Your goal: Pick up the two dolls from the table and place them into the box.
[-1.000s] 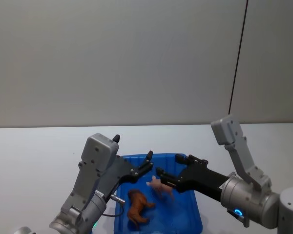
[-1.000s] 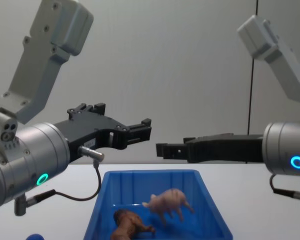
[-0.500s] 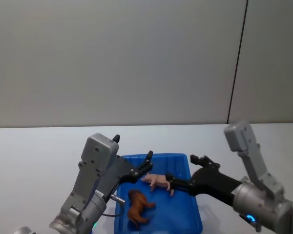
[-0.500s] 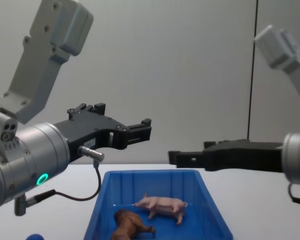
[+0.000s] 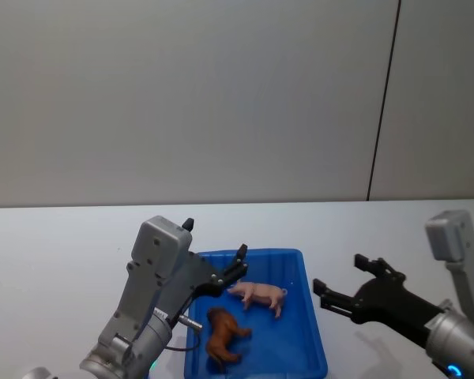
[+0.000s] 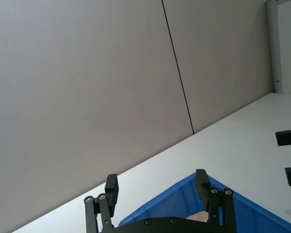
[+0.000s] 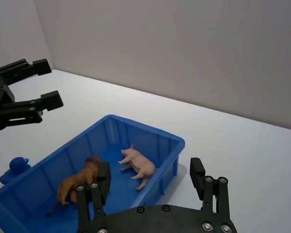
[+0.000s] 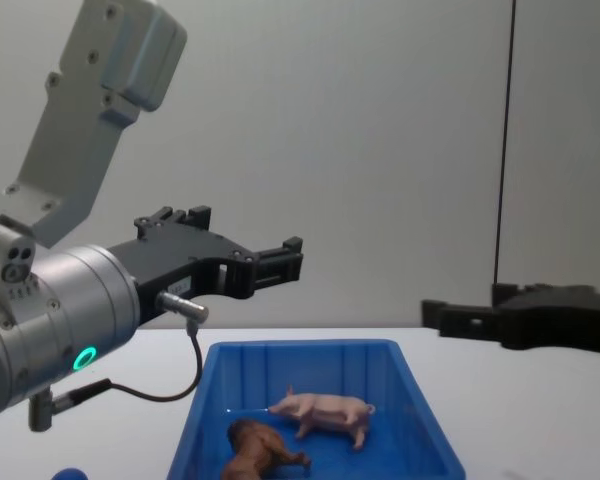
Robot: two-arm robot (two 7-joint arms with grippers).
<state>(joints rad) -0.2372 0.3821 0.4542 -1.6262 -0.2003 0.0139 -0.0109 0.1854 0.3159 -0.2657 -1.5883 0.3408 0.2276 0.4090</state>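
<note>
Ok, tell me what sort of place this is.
Probably a robot lab or test bench: a plain white table against bare grey wall panels, and two robot arms, left end effector and right end effector open, near a blue box holding a toy lion and pig.

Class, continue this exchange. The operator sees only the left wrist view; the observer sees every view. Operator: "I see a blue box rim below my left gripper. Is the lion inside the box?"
Observer: Yes. The brown lion lies in the box, in the half nearer the robot.
Operator: And the pig?
Observer: The pink pig is in the box too, just beyond the lion.
Operator: My left gripper hangs open above the rim. Is the right gripper holding anything?
Observer: No. The right gripper is open and empty, over the table to the right of the box.
</note>
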